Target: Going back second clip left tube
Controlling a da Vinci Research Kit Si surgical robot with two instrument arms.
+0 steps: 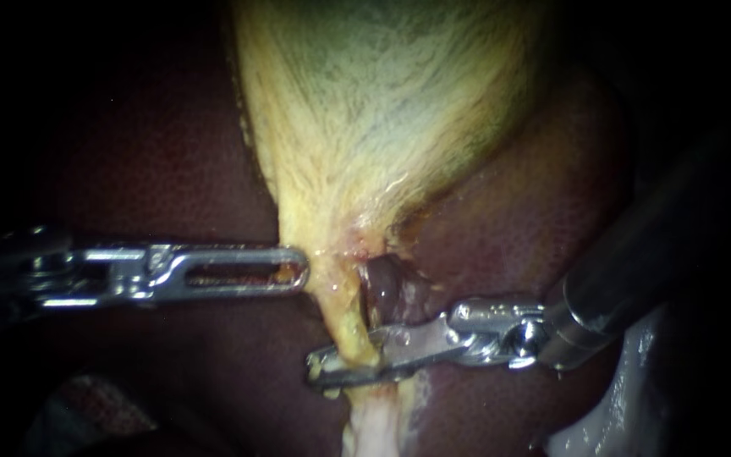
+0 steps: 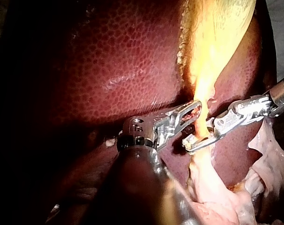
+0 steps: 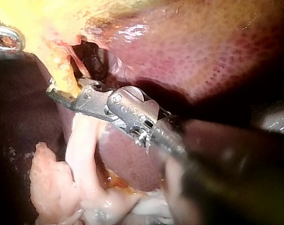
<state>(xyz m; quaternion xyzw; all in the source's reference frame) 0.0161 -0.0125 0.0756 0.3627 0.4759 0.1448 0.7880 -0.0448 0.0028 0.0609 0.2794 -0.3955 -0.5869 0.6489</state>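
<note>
The yellow-green gallbladder (image 1: 382, 101) narrows downward into the pale yellow left tube (image 1: 350, 326). A darker reddish tube (image 1: 387, 288) runs just to its right. My left instrument (image 1: 298, 271) lies level from the left. Its slotted jaws are shut on the edge of the gallbladder's neck, as the left wrist view (image 2: 197, 107) also shows. My right instrument (image 1: 323, 370) reaches in from the right. Its jaws are open by a narrow gap and the left tube (image 3: 62, 70) passes between them (image 3: 55, 93). Pale clip ends show on the tube, at these jaws.
Dark red liver (image 1: 171, 169) surrounds the gallbladder on both sides. Below the jaws, pale whitish tissue (image 1: 374, 423) hangs from the tube, with more of it at the lower right (image 1: 619, 406). My right instrument's thick shaft (image 1: 636, 279) crosses the right side.
</note>
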